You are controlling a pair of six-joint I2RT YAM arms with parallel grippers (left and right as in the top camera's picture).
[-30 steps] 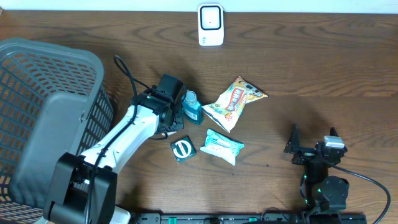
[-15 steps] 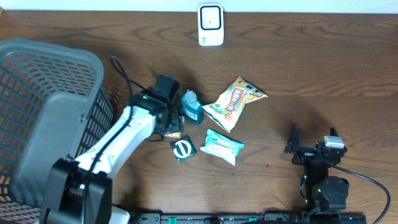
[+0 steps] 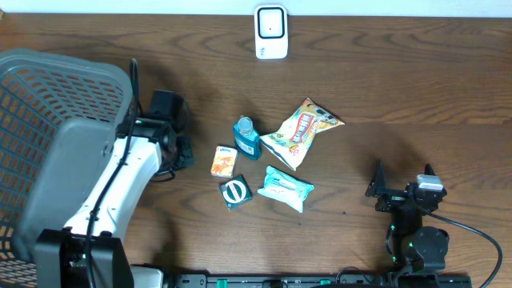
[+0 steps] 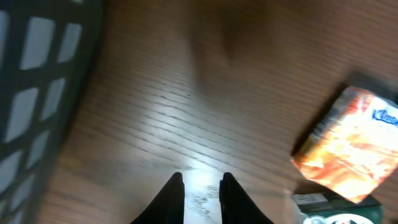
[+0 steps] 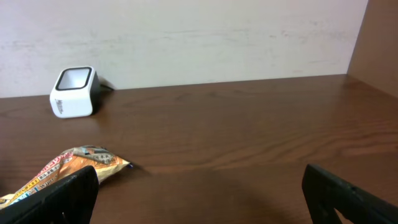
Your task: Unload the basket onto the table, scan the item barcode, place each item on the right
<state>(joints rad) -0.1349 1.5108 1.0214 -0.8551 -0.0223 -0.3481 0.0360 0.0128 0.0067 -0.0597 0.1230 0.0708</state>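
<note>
Hovering over the bench [image 4: 155,112] with left gripper [image 4: 200,178] closed and empty, near orange Kleenex pack [image 4: 345,152]; right gripper [image 5: 199,186] spread wide.

Wood-grain table [image 3: 416,80] (faint sheen), matt plastic basket [image 3: 40,96], glossy snack bag [image 3: 302,130], smooth white plastic scanner [image 3: 271,32]

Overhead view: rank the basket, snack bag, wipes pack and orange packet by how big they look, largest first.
1. basket, by far the largest, though it stands taller and so nearer the camera
2. snack bag
3. wipes pack
4. orange packet, the smallest
</note>
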